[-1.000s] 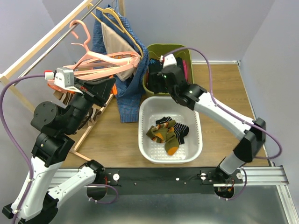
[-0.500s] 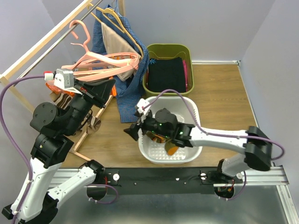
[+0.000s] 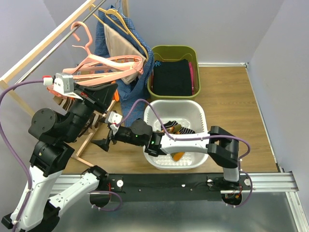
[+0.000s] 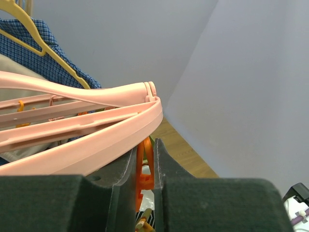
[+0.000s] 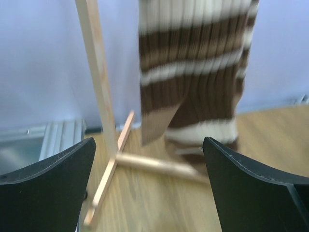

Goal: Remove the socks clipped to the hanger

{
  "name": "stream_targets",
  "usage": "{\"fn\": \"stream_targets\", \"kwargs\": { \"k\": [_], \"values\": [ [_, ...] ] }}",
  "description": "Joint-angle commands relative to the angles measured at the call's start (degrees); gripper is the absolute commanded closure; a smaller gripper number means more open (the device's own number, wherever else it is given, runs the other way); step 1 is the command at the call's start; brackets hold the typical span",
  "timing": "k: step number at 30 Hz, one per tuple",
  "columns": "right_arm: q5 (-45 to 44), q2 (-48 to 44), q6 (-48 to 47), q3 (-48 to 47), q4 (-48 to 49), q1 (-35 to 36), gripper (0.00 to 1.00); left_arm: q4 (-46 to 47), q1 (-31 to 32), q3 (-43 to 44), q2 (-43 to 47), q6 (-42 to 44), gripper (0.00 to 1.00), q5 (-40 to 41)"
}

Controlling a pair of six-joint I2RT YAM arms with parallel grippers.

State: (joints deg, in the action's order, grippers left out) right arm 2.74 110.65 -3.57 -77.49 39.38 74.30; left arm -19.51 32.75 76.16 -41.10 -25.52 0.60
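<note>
1. The left gripper [image 4: 145, 149] is holding a small orange plastic clip [image 4: 146, 170] under the round salmon-pink plastic ring hanger [image 4: 96, 123], jaws clamped on it.
2. The right gripper [image 5: 148, 142], jaws spread wide, is facing a brown-and-cream striped sock [image 5: 193, 72] dangling beside the pale wooden rack post [image 5: 96, 72].
3. Best to be gripping the sock's lower half before the clip lets go.
4. Other striped socks [image 3: 174, 133] are lying in a white plastic basket [image 3: 200, 145] on the brown wooden desk [image 3: 227, 96]; pale lilac walls are enclosing it.
</note>
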Motion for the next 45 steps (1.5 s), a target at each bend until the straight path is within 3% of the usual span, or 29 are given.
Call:
{"fn": "stream_targets", "kwargs": {
  "k": [1, 6, 9, 15, 16, 19, 22, 25, 28, 29, 32, 37, 41, 45],
  "values": [
    [-4.03, 3.24, -5.73, -5.02, 7.55, 2.25, 0.0, -0.18, 0.65, 1.36, 0.76, -1.99, 1.0, -3.41],
    [-14.86, 6.68, -7.24, -10.21, 8.52, 2.69, 0.0, 0.35, 0.65, 1.01, 0.67, -2.61, 1.0, -4.03],
    [-17.42, 6.95, -8.03, -10.22, 10.19, 2.78, 0.06, 0.35, 0.73, 0.92, 0.85, -2.87, 1.0, -4.03],
    [-17.16, 6.07, -6.71, -8.2, 12.74, 2.87, 0.45, 0.26, 0.73, 1.09, 0.76, -2.87, 1.0, -3.59],
    [-17.24, 5.98, -6.54, -8.29, 12.57, 2.87, 0.57, 0.17, 0.73, 1.1, 0.67, -2.78, 1.0, -3.68],
    [-16.28, 4.93, -6.01, -7.59, 11.87, 3.04, 0.77, -0.18, 0.73, 1.01, 0.58, -2.61, 1.0, -3.42],
    [-14.62, 2.57, -5.48, -6.8, 8.19, 3.39, 0.89, -1.23, 0.65, 1.1, 0.67, -2.08, 1.0, -2.89],
    [-11.46, 0.01, -3.2, -5.39, 2.67, 3.48, 0.91, -2.64, 0.65, 1.18, 1.11, -0.85, 0.97, -1.83],
    [-6.9, -3.68, -1.18, -4.16, -6.11, 3.48, 0.93, -4.48, 0.73, 1.53, 1.55, 0.11, 0.72, -1.13],
    [-5.48, -4.73, -0.65, -3.72, -8.41, 3.48, 0.93, -4.92, 0.65, 1.62, 1.9, 0.38, 0.56, -1.13],
    [0.76, -8.25, 0.93, -3.54, -17.82, 3.48, 0.93, -6.5, 0.65, 2.06, 2.87, 1.34, 0.34, -1.48],
    [11.38, -12.11, 2.43, -4.07, -32.23, 3.39, 0.94, -8.44, 0.73, 3.55, 4.27, 2.93, 0.18, -4.9],
    [17.55, -15.72, 3.31, -2.22, -37.17, 3.39, 0.94, -11.6, 0.73, 5.49, 4.54, 3.72, 0.17, -7.72],
    [22.3, -19.15, 3.4, -1.35, -42.53, 2.61, 0.94, -14.5, 0.73, 4.44, 7.25, 2.93, 0.17, -4.57]
  ]
}}
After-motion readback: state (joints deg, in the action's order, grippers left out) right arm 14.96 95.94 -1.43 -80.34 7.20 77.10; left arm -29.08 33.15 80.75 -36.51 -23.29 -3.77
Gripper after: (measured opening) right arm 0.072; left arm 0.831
